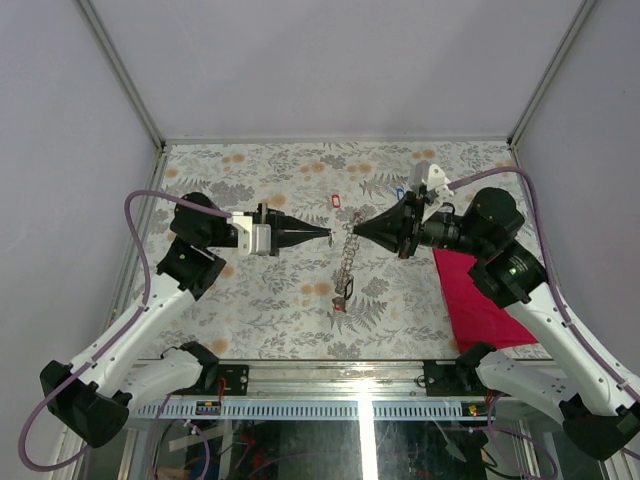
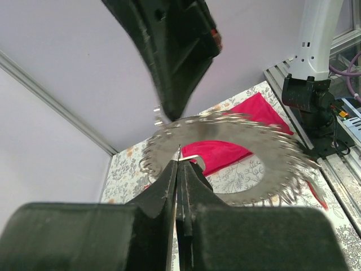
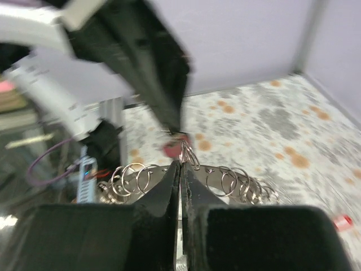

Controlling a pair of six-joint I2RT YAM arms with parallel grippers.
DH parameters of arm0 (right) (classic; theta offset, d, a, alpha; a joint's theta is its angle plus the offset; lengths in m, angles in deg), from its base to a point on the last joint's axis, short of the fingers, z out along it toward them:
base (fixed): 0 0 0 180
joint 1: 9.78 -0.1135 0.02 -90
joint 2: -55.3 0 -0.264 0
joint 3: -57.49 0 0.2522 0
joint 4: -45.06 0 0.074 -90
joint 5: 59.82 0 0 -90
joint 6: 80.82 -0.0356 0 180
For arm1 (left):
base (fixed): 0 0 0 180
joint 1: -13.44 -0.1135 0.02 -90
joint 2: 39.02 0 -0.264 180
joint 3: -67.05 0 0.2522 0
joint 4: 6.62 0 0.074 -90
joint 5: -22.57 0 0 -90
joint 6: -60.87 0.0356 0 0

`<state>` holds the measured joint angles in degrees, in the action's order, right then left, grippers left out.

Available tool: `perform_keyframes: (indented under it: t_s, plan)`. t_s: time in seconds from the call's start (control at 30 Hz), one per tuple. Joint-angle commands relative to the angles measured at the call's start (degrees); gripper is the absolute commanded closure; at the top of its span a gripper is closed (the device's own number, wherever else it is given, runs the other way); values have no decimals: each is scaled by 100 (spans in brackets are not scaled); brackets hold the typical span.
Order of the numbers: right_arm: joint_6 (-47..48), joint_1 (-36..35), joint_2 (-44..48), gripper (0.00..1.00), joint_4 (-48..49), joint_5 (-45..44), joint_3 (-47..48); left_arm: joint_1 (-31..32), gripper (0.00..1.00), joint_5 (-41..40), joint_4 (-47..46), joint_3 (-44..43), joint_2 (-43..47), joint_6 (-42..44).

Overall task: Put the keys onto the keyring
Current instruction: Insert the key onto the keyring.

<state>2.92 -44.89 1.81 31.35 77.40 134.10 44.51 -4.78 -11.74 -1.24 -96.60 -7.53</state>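
The keyring [image 1: 346,256], a grey metal ring fringed with many small split rings, hangs above the table between both grippers. My left gripper [image 1: 329,236] is shut on a small thin metal piece, apart from the keyring. My right gripper [image 1: 355,230] is shut on a small split ring of the keyring [image 3: 228,182]. A black tag [image 1: 350,290] and a red tag [image 1: 340,306] hang at its low end. A red key tag [image 1: 336,200] and a blue one [image 1: 400,192] lie loose on the table. A blurred red tag [image 3: 172,149] shows beyond the ring.
A red cloth [image 1: 480,300] lies on the floral table at the right, under the right arm, and shows through the ring's hole [image 2: 217,151]. Grey walls close the back and sides. A metal rail runs along the near edge [image 1: 330,375].
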Motion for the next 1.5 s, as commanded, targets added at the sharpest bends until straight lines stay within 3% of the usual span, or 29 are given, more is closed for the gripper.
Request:
perform_keyframes:
  t_s: [0.0, 0.03, 0.07, 0.13, 0.17, 0.33, 1.47]
  plan:
    - [-729, -33, 372, 100, -181, -3125, 16, -30, 100, -177, 198, -108, 220, 234]
    - [-729, -31, 401, 100, -225, -3250, -33, -31, 100, -212, 245, -95, 257, 263]
    - [-638, -31, 380, 100, -161, -2744, -51, -26, 100, -234, 288, -86, 276, 289]
    - [-625, -31, 164, 100, 103, -1003, 92, -31, 100, -290, 409, -96, 307, 341]
    - [-682, -31, 52, 100, 118, -583, 196, -31, 100, -300, 439, -94, 313, 364]
    - [-577, -31, 237, 100, 203, -1241, 37, -31, 100, -286, 461, -100, 297, 384]
    - [-1108, -31, -317, 100, 923, 223, 110, -31, 100, 92, 42, -173, 63, 126]
